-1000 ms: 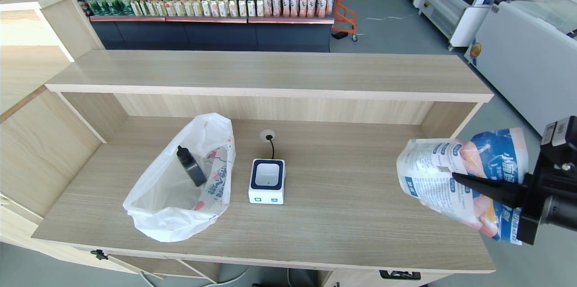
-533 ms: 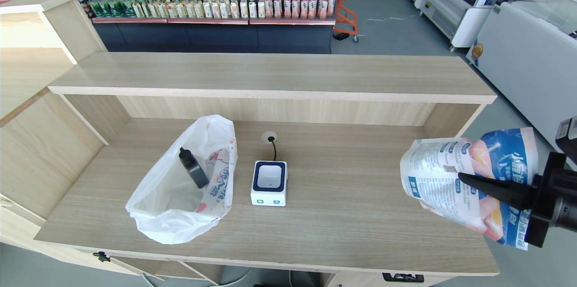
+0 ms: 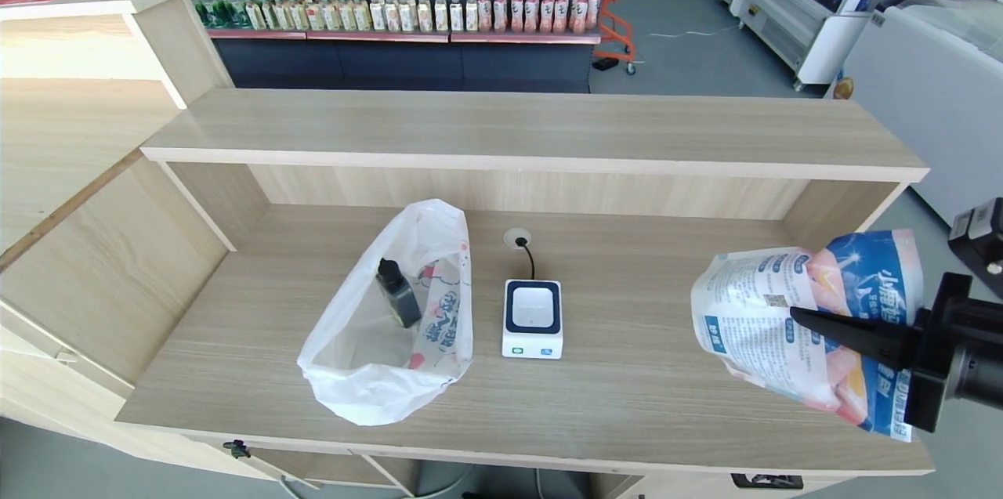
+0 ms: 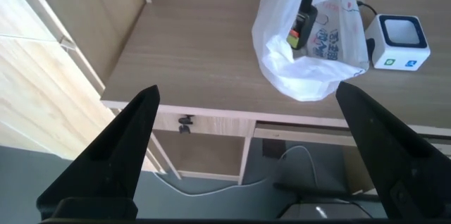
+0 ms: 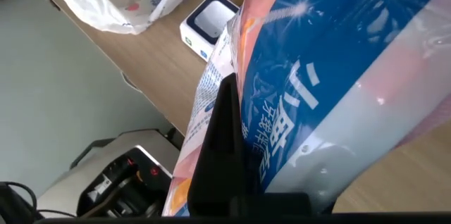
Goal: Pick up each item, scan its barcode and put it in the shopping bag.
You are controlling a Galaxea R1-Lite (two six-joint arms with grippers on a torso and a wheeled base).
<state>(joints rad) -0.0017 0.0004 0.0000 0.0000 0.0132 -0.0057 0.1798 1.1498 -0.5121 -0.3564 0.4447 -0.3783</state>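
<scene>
Right tool (image 3: 807, 323) pinches pouch (image 3: 752, 311) over counter (image 3: 627, 405); scanner (image 3: 533, 319) stands between it and shopping bag (image 3: 353, 381).

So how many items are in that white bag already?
1 that shows: a dark bottle leaning inside the white bag, beside the scanner. Folds may hide more. The right gripper holds a pouch outside it.
</scene>
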